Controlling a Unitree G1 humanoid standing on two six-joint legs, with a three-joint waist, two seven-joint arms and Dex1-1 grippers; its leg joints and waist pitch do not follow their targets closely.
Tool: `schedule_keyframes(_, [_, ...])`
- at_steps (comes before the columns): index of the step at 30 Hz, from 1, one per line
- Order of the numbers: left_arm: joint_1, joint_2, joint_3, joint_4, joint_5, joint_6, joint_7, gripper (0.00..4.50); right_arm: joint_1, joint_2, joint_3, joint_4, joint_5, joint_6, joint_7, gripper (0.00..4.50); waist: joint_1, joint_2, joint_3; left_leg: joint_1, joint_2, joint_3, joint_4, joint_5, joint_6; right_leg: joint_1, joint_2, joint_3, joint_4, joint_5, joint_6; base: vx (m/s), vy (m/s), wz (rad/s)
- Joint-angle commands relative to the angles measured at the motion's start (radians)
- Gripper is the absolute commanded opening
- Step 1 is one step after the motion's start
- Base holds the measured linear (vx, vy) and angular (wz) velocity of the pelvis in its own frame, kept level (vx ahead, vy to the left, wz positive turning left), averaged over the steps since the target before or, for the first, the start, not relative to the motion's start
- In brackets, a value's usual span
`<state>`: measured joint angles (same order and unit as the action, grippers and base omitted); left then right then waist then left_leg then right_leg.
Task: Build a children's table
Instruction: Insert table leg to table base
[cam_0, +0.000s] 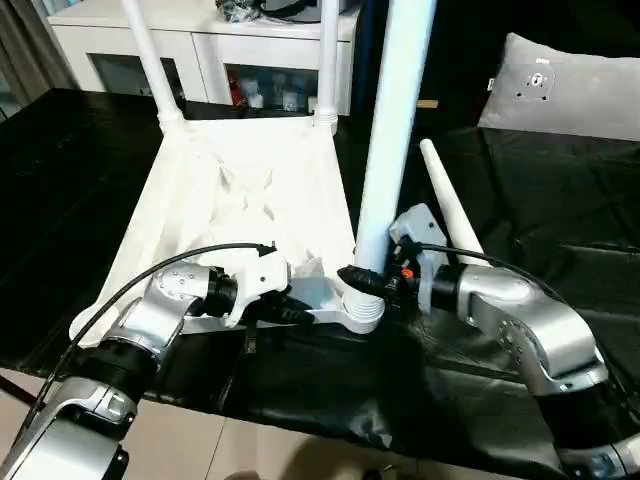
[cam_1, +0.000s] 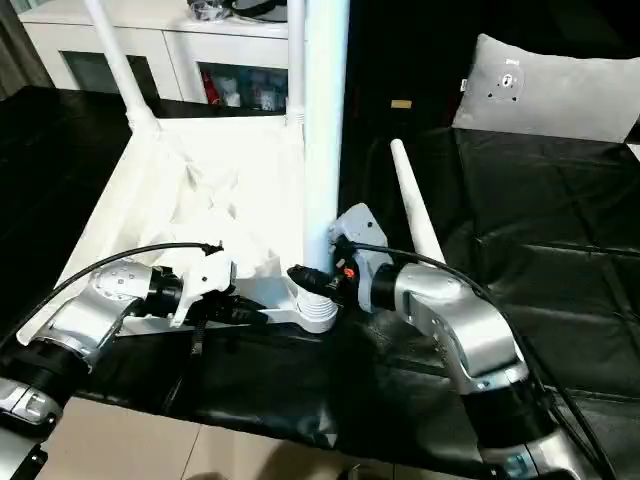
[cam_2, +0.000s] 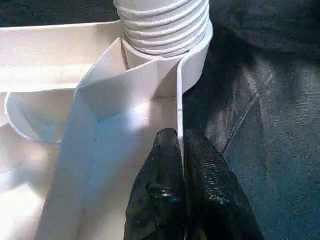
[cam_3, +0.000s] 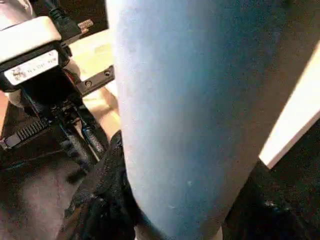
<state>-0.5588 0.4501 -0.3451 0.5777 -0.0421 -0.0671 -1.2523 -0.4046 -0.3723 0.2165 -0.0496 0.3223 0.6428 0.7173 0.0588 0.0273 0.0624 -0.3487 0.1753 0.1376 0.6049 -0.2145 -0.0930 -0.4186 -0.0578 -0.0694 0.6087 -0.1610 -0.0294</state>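
The left gripper (cam_2: 181, 150) is pinching the table top's (cam_0: 240, 190) near edge; the right gripper (cam_0: 368, 281) is holding the third leg (cam_0: 392, 130) in its corner socket (cam_0: 362, 312); next, it probably needs twisting tight.

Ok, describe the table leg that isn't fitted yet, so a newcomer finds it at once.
Start at the upside-down white tabletop on the black work surface. Three legs stand upright in its corner sockets. The loose leg lies flat on the black cover beside the tabletop, behind the right claw: the only one lying down.
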Motion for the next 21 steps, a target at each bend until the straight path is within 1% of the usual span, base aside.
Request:
schedule_keyframes(1, [-0.007,-0.001,0.002,-0.047,-0.009,-0.019,-0.025,0.0,0.005,0.002,0.022,0.052,-0.008,0.013,0.004,1.88,0.008,-0.009,-0.075,-0.015,0.032,0.005,-0.065,-0.069,0.034,0.079,-0.075,0.051,-0.071,-0.261,-0.154,0.0,0.0,0.0])
schedule_keyframes(2, [-0.009,-0.003,0.001,-0.046,-0.008,-0.02,-0.024,0.0,0.005,0.005,0.019,0.058,-0.005,0.011,0.007,1.88,0.008,-0.009,-0.075,-0.015,0.032,0.006,-0.065,-0.073,0.034,0.079,-0.075,0.051,-0.073,-0.268,-0.154,0.0,0.0,0.0])
schedule_keyframes(3, [-0.015,-0.009,-0.001,-0.04,-0.003,-0.021,-0.018,0.0,0.005,0.008,0.015,0.08,-0.007,0.001,0.013,1.88,0.008,-0.012,-0.075,-0.015,0.032,0.006,-0.065,-0.074,0.034,0.079,-0.077,0.052,-0.074,-0.273,-0.153,0.0,0.0,0.0])
schedule_keyframes(5, [-0.017,-0.011,-0.002,-0.038,-0.001,-0.021,-0.016,0.0,0.005,0.008,0.013,0.088,-0.01,-0.004,0.016,1.88,0.009,-0.012,-0.076,-0.015,0.034,0.006,-0.065,-0.07,0.035,0.079,-0.076,0.051,-0.072,-0.265,-0.156,0.0,0.0,0.0])
schedule_keyframes(7, [-0.024,-0.013,0.002,-0.03,0.003,-0.016,-0.012,0.0,0.015,0.019,-0.016,0.108,0.008,-0.021,0.021,1.88,0.008,-0.014,-0.076,-0.014,0.033,0.006,-0.065,-0.072,0.038,0.078,-0.077,0.051,-0.072,-0.263,-0.159,0.0,0.0,0.0])
schedule_keyframes(8, [-0.026,-0.013,0.007,-0.029,0.0,-0.012,-0.009,0.0,0.022,0.024,-0.03,0.109,0.019,-0.028,0.022,1.88,0.009,-0.008,-0.076,-0.014,0.033,0.005,-0.065,-0.076,0.036,0.078,-0.077,0.051,-0.072,-0.269,-0.159,0.0,0.0,0.0])
schedule_keyframes(9, [-0.026,-0.012,0.011,-0.028,-0.003,-0.008,-0.006,0.0,0.029,0.029,-0.04,0.107,0.027,-0.032,0.022,1.88,0.009,-0.012,-0.076,-0.014,0.033,0.006,-0.065,-0.082,0.036,0.078,-0.077,0.051,-0.075,-0.275,-0.156,0.0,0.0,0.0])
schedule_keyframes(10, [-0.026,-0.012,0.014,-0.029,-0.005,-0.004,-0.005,0.0,0.035,0.035,-0.05,0.106,0.035,-0.036,0.023,1.88,0.01,-0.012,-0.077,-0.014,0.034,0.006,-0.065,-0.078,0.036,0.079,-0.077,0.051,-0.073,-0.267,-0.156,0.0,0.0,0.0])
schedule_keyframes(11, [-0.025,-0.012,0.016,-0.03,-0.007,-0.002,-0.004,0.0,0.039,0.038,-0.057,0.105,0.04,-0.038,0.024,1.88,0.01,-0.004,-0.078,-0.014,0.033,0.005,-0.065,-0.076,0.034,0.079,-0.077,0.051,-0.072,-0.259,-0.159,0.0,0.0,0.0])
schedule_keyframes(12, [-0.023,-0.012,0.02,-0.029,-0.011,0.003,-0.003,0.0,0.048,0.047,-0.07,0.102,0.052,-0.038,0.02,1.88,0.009,-0.006,-0.078,-0.014,0.034,0.005,-0.065,-0.076,0.034,0.078,-0.076,0.051,-0.073,-0.253,-0.161,0.0,0.0,0.0])
schedule_keyframes(14, [-0.019,-0.009,0.026,-0.025,-0.012,0.005,0.0,0.0,0.08,0.066,-0.096,0.09,0.075,-0.05,0.01,1.88,0.011,0.0,-0.08,-0.013,0.033,0.004,-0.065,-0.079,0.033,0.08,-0.076,0.051,-0.071,-0.228,-0.169,0.0,0.0,0.0])
schedule_keyframes(15, [-0.018,-0.008,0.027,-0.024,-0.013,0.005,0.0,0.0,0.093,0.074,-0.105,0.086,0.082,-0.056,0.004,1.88,0.011,0.0,-0.078,-0.014,0.032,0.005,-0.066,-0.086,0.032,0.08,-0.076,0.049,-0.076,-0.239,-0.167,0.0,0.0,0.0])
schedule_keyframes(17, [-0.014,-0.009,0.028,-0.023,-0.013,0.005,0.002,0.0,0.122,0.082,-0.111,0.079,0.083,-0.083,-0.002,1.88,0.011,-0.001,-0.079,-0.014,0.031,0.005,-0.065,-0.089,0.029,0.081,-0.075,0.049,-0.077,-0.255,-0.16,0.0,0.0,0.0])
schedule_keyframes(18, [-0.014,-0.009,0.029,-0.023,-0.013,0.006,0.003,0.0,0.128,0.083,-0.111,0.076,0.083,-0.088,-0.002,1.88,0.011,0.0,-0.079,-0.013,0.032,0.004,-0.066,-0.091,0.03,0.08,-0.076,0.048,-0.077,-0.262,-0.159,0.0,0.0,0.0])
schedule_keyframes(19, [-0.014,-0.015,0.033,-0.023,-0.014,0.008,0.009,0.0,0.167,0.089,-0.108,0.056,0.082,-0.125,0.002,1.88,0.013,0.001,-0.077,-0.013,0.033,0.006,-0.066,-0.1,0.031,0.077,-0.075,0.049,-0.081,-0.272,-0.153,0.0,0.0,0.0])
schedule_keyframes(21, [-0.015,-0.02,0.038,-0.021,-0.017,0.009,0.016,0.0,0.195,0.094,-0.103,0.04,0.076,-0.16,0.004,1.88,0.014,0.0,-0.078,-0.013,0.034,0.004,-0.068,-0.1,0.033,0.078,-0.075,0.048,-0.08,-0.276,-0.151,0.0,0.0,0.0])
